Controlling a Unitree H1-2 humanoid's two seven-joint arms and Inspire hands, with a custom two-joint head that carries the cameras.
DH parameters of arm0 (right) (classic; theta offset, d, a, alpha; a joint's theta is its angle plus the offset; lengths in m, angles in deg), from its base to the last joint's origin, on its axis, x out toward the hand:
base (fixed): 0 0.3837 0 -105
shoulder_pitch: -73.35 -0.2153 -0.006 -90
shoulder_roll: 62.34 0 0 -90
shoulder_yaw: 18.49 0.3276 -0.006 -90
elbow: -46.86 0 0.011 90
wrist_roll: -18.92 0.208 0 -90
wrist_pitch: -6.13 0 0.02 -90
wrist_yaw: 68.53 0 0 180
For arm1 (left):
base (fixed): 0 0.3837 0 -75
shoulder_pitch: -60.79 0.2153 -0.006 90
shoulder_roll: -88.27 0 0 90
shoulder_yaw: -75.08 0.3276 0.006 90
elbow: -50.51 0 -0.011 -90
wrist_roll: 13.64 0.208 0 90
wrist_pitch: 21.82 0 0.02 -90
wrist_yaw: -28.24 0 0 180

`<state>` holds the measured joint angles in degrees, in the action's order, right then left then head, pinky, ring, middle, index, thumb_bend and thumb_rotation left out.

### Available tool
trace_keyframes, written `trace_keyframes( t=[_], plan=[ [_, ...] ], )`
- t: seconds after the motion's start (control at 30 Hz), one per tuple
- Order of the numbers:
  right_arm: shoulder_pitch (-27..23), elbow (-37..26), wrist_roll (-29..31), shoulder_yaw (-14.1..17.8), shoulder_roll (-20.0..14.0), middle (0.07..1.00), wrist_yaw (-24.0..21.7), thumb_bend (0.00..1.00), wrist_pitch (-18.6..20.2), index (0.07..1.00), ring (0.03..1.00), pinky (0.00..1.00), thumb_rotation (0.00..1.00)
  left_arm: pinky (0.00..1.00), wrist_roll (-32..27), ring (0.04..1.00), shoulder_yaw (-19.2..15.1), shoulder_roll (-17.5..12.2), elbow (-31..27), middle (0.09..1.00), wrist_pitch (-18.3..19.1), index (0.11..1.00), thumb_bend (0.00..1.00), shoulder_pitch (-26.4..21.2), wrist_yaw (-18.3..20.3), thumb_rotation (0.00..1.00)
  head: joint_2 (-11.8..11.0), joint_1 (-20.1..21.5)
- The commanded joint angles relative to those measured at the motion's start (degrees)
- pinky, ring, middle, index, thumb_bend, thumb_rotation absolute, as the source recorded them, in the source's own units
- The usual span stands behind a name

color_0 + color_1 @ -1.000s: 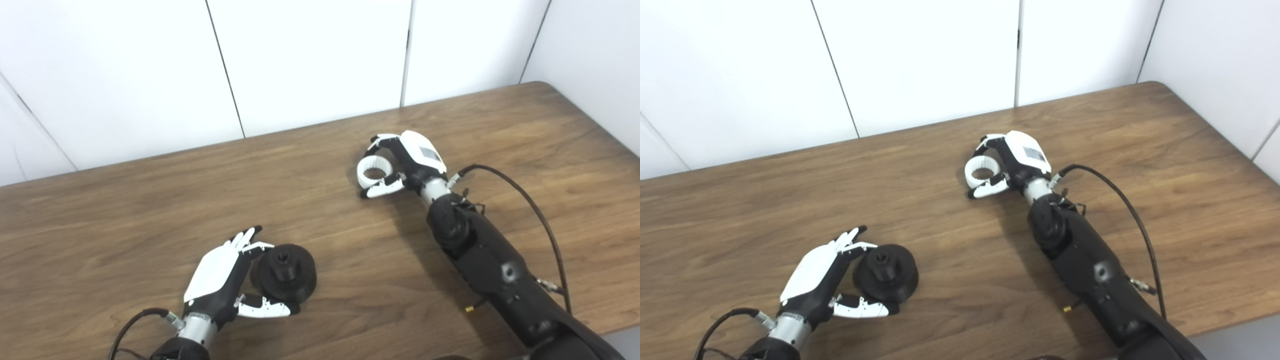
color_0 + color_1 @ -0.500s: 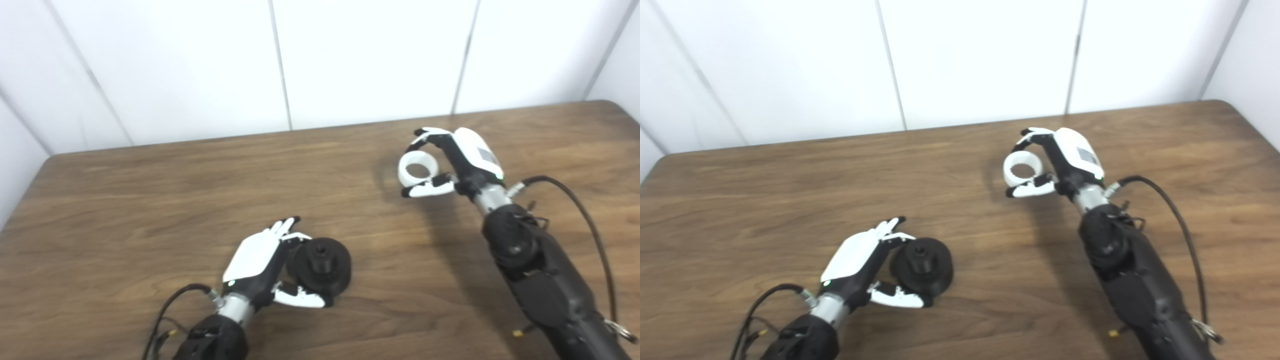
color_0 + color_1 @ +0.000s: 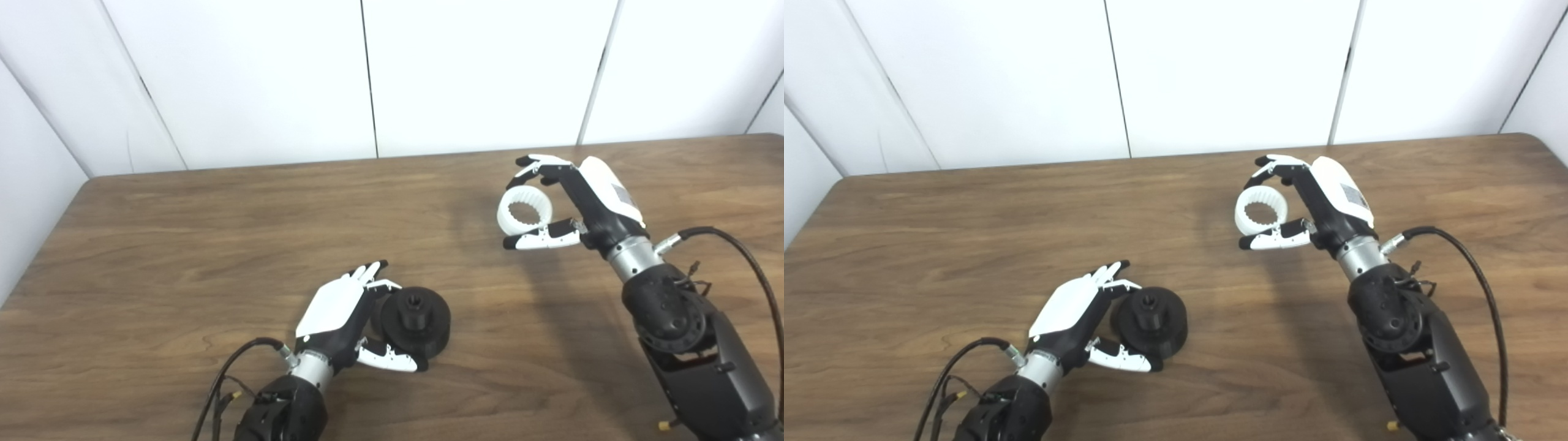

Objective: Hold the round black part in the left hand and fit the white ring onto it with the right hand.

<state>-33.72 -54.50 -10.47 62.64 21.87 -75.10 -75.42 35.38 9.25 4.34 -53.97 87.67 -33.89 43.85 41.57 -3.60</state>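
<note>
Bare table (image 3: 184,245) lies open between the left hand (image 3: 343,318), cupped around the black part (image 3: 416,315), and the right hand (image 3: 576,202) holding the white ring (image 3: 525,210); a wall (image 3: 367,73) closes the far edge

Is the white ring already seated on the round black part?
No, the white ring is held up in the right hand, well apart from the round black part that rests on the table by the left hand.
</note>
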Motion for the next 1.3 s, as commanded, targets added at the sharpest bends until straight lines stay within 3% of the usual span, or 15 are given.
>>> trace_keyframes(
  t=[0.0, 0.47, 1.27],
  plan=[
    [-1.01, -4.35, 0.75, 0.21, 0.03, 0.822, -1.27, 0.52, -0.24, 0.482, 0.865, 0.74, 0.14, 1.0, 1.02, 1.0, 1.43, 0.03, 2.53, 1.0, 0.53, 0.698, 0.94, 0.21, 1.31, 0.32, 0.06, -0.05],
    [3.18, -12.77, 0.32, -2.01, 3.42, 0.82, -6.61, 0.52, 2.01, 0.481, 0.877, 0.74, 0.14, 1.0, 0.73, 1.0, 1.35, -0.07, 2.36, 1.0, 0.53, 0.699, 0.94, 0.18, 1.39, 0.32, 0.25, 0.07],
    [4.45, -10.38, -3.64, -8.13, 11.27, 0.819, -7.96, 0.52, 1.43, 0.481, 0.872, 0.74, 0.14, 1.0, 0.97, 1.0, 1.65, 0.5, 2.3, 1.0, 0.94, 0.704, 0.94, 0.11, 1.43, 0.3, 0.64, -0.8]
  ],
)
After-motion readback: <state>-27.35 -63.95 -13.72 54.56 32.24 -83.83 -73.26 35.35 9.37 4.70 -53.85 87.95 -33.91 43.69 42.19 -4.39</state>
